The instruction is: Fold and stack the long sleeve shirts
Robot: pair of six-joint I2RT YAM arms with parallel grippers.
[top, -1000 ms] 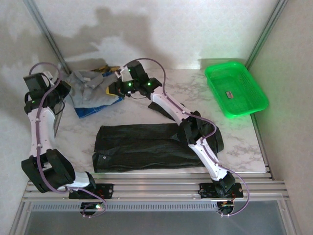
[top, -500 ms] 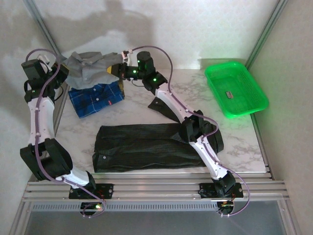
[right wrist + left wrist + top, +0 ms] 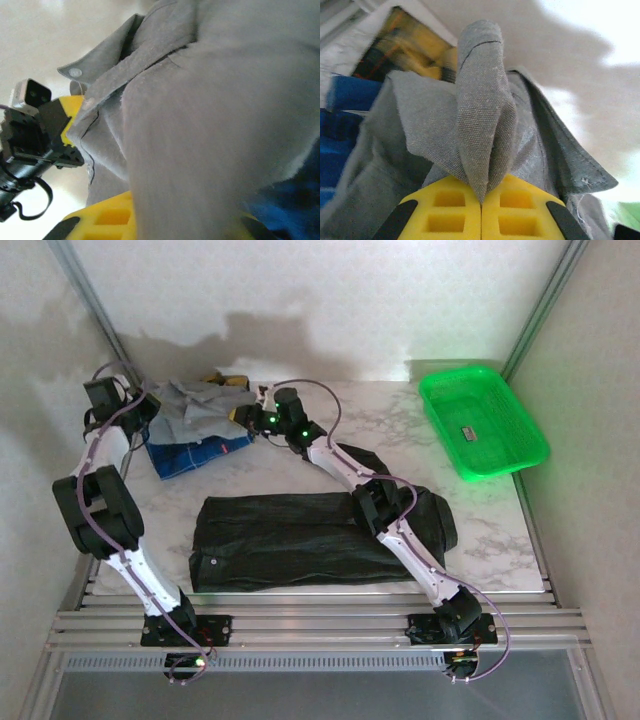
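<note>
The grey-blue shirt (image 3: 195, 403) is bunched at the back left of the table, held between both grippers. My left gripper (image 3: 143, 412) is shut on a fold of it; its yellow pads (image 3: 450, 205) meet with a peak of grey cloth (image 3: 485, 105) pinched in the seam. At the shirt's right end is my right gripper (image 3: 241, 416), with a smooth, plain part of the shirt draped over its yellow pads (image 3: 100, 220). The dark charcoal shirt (image 3: 290, 538) lies folded flat at the front middle, partly under the right arm.
A blue plaid garment (image 3: 195, 452) lies under the grey shirt, also seen as blue cloth (image 3: 340, 125) in the left wrist view. Something yellow (image 3: 232, 383) sits behind the pile by the wall. The green basket (image 3: 483, 420) stands at the back right.
The grey-blue shirt, raised off the pile half a second ago, has come back down lower. The left gripper has moved right and lower, and the right gripper has dropped towards the table.
</note>
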